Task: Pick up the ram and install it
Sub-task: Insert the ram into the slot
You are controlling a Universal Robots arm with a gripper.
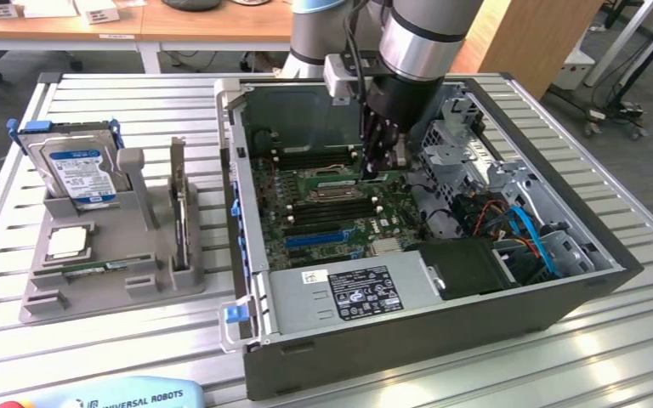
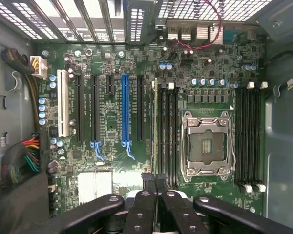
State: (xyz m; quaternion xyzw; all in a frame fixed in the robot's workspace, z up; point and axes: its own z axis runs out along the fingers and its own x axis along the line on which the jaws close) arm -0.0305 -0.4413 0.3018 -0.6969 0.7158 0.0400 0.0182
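The ram (image 2: 155,126) shows edge-on as a thin pale-green strip, lined up with the memory slot beside the open processor socket (image 2: 206,146). I cannot tell whether it is seated or just above the slot. My gripper (image 2: 155,181) is shut on its near end, the two black fingertips (image 2: 147,179) pressed together around it. In the exterior view my gripper (image 1: 379,170) reaches straight down into the open computer case (image 1: 303,340), over the motherboard's slots near the socket (image 1: 329,185).
A grey tray (image 1: 111,293) at the exterior view's left holds a blue-labelled hard drive (image 1: 77,174) and a square silver processor chip (image 1: 68,241). The power supply (image 1: 349,293), drive cage (image 1: 462,144) and blue cables (image 1: 525,229) crowd the case.
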